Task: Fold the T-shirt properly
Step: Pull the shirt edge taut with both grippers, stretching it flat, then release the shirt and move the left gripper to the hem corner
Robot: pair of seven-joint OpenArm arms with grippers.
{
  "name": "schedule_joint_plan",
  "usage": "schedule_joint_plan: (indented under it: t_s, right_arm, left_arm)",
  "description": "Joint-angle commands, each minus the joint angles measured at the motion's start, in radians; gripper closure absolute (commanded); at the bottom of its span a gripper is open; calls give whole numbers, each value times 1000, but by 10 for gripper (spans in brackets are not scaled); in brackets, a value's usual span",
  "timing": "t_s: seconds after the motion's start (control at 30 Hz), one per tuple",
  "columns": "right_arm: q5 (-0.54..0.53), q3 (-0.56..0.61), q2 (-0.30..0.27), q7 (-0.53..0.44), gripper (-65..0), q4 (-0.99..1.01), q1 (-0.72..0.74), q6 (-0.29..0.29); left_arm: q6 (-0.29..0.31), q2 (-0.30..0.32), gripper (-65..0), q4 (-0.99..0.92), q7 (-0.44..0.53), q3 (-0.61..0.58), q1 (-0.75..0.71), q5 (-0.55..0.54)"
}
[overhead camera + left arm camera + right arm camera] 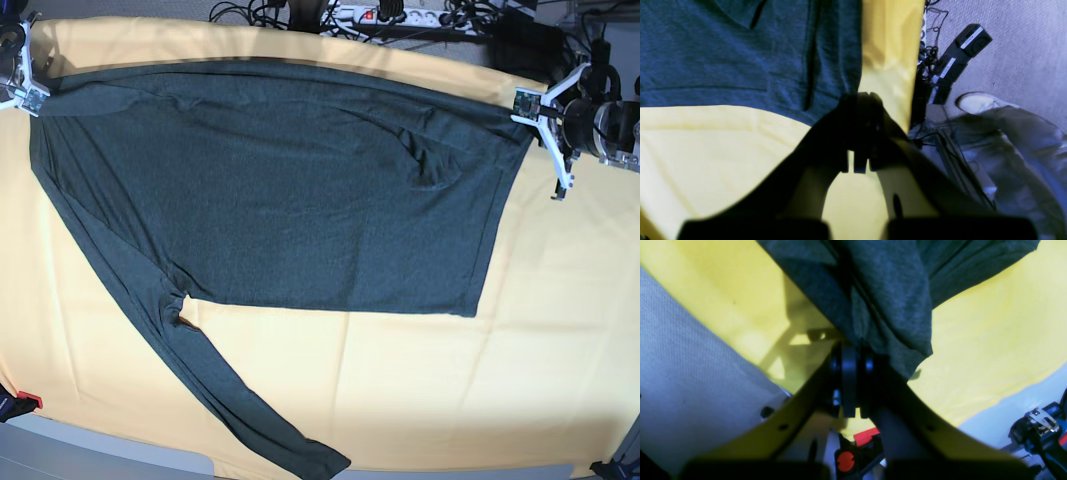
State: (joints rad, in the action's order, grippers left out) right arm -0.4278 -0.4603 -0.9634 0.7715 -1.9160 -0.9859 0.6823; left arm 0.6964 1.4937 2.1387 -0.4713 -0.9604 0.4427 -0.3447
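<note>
The T-shirt is held up over the yellow cloth, stretched between the two grippers at its far corners. The right gripper is clenched on a bunched corner, and the thin fabric hangs in folds from its fingertips. The left gripper is closed at the hem corner; a grasp on the fabric is probable, but it cannot be told for certain. The knit is soft, heathered and dark teal-grey, with a long sleeve trailing toward the near table edge. If the corners are pulled unevenly, the thin knit could be slipped out of the fingers, or the loose sleeve could be dragged and wrinkled.
</note>
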Motion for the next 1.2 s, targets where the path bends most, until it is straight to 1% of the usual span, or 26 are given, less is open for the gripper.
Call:
schedule_joint_plan:
  t_s: [0.0, 0.1, 0.27, 0.47, 0.5, 0.57, 0.6, 0.63, 0.67, 0.7, 0.8, 0.93, 1.1, 1.17]
  right_arm:
    - [9, -16, -14, 16, 0, -8, -4, -1]
    - [9, -16, -14, 16, 0, -8, -3, -1]
    - [9, -16, -14, 16, 0, -8, -4, -1]
    - [3, -16, -14, 16, 0, -8, -3, -2]
    - [-4, -16, -14, 16, -68, -8, -3, -5]
    - [-23, -16, -14, 16, -258, -8, -3, -10]
    - [-28, -16, -14, 15, -336, -8, -3, -10]
    - [-29, -16, -15, 15, -383, -8, -1, -12]
    - [-29, -16, -15, 16, -392, -8, 0, -16]
    - [-28, -19, -15, 16, -390, -8, 0, -25]
    - [-29, -20, -15, 19, -390, -8, 0, -39]
    - [-29, -20, -15, 37, -390, -10, 0, -39]
    - [-30, -49, -14, 109, -390, -57, -1, -39]
    - [-30, -73, -14, 121, -390, -80, -1, -39]
  left_arm:
    - [2, 27, 0, 6, -8, 13, -5, -4]
    - [2, 27, 0, 6, -8, 13, -32, -2]
    - [2, 27, 0, 6, -8, 13, -47, 41]
    - [2, 27, 0, 6, -8, 13, -47, 40]
    - [2, 27, -52, 6, -8, 13, -47, 40]
    - [2, 27, -194, 6, -9, 13, -47, 40]
    - [2, 27, -262, 6, -17, 13, -47, 40]
    - [2, 27, -320, 6, -31, 13, -47, 40]
    - [2, 27, -358, 6, -45, 13, -47, 40]
    - [2, 27, -370, 6, -65, 13, -46, 40]
    - [2, 27, -371, 6, -115, 13, -47, 40]
    - [2, 27, -371, 6, -117, 13, -46, 40]
    - [2, 27, -371, 6, -133, 13, -45, 40]
    - [-23, 27, -371, 6, -133, 13, -43, 40]
